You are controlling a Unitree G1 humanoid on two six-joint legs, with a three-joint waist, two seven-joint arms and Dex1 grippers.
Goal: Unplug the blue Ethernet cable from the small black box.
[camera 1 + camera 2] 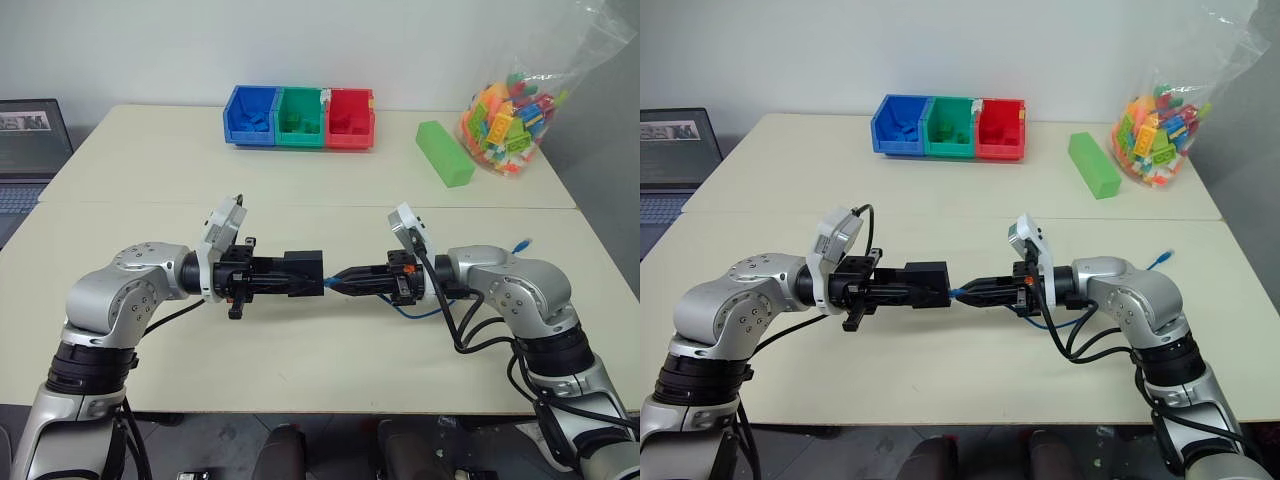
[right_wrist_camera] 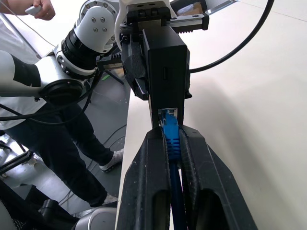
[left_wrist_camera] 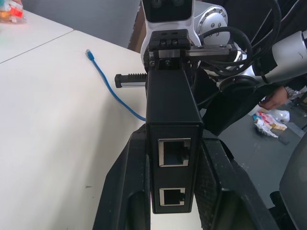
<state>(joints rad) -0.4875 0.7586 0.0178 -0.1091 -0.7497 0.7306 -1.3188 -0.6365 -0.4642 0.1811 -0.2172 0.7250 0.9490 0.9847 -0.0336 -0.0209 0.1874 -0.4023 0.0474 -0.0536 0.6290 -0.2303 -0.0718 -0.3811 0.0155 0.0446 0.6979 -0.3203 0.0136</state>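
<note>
Above the near table (image 1: 300,350), at its middle, the two grippers are meeting tip to tip. The left gripper (image 1: 300,272) is clamping the small black box (image 1: 304,272), its fingers closed on the box's sides. The right gripper (image 1: 340,284) is pinching the plug end of the blue Ethernet cable (image 2: 171,139), jaws narrow around it. That plug is sitting at the box's port, probably still seated, though the fingers are hiding the joint. Most of the cable is running hidden behind the right arm; its free end (image 1: 522,244) is lying at three o'clock on the tabletop. Two ports are showing on the box's other edge. At twelve o'clock three bins (image 1: 300,117) are standing, with one green block (image 1: 443,153), one bag of bricks (image 1: 510,115) and a laptop (image 1: 30,150) at ten.
</note>
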